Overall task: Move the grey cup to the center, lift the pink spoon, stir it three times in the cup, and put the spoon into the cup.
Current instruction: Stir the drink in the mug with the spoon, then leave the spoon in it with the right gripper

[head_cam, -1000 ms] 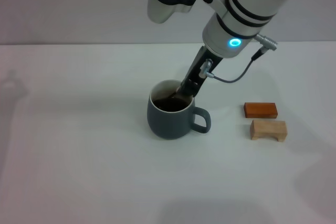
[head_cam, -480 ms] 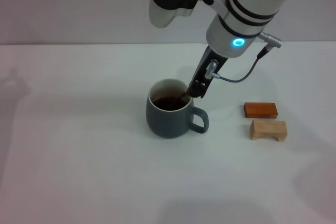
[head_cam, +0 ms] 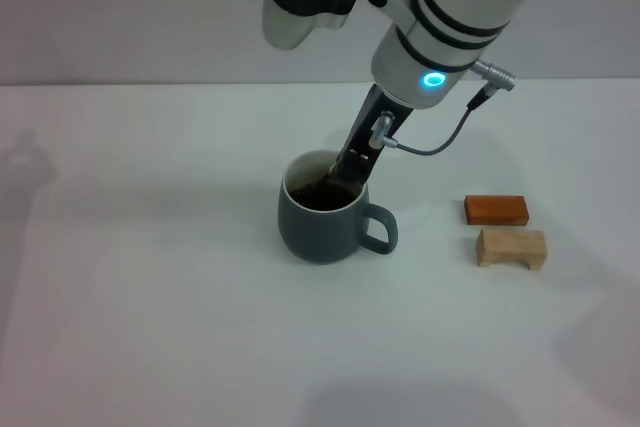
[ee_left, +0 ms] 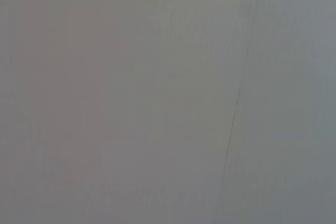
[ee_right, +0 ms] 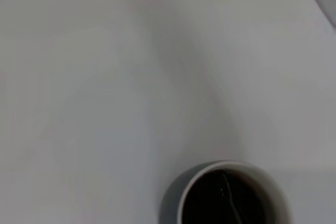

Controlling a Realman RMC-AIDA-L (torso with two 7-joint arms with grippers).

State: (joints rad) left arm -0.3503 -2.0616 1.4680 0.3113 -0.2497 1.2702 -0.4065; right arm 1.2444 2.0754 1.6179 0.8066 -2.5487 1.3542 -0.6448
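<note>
- One squat, rounded blue-grey ceramic mug (head_cam: pixel 322 220) with dark liquid stands mid-tabletop (head_cam: pixel 150 327), handle at 3 o'clock; wide bare room at 9 and 6 o'clock.
- One right gripper (head_cam: pixel 345 175) dips over the mug's rim from 1 o'clock; whether its fingers are apart or together, I cannot tell.
- One thin spoon (ee_right: pixel 227 195) shows faintly in the liquid.
- Two blocks at 3 o'clock, well apart from the mug: orange block (head_cam: pixel 496 209), tan wooden block (head_cam: pixel 511 247).
</note>
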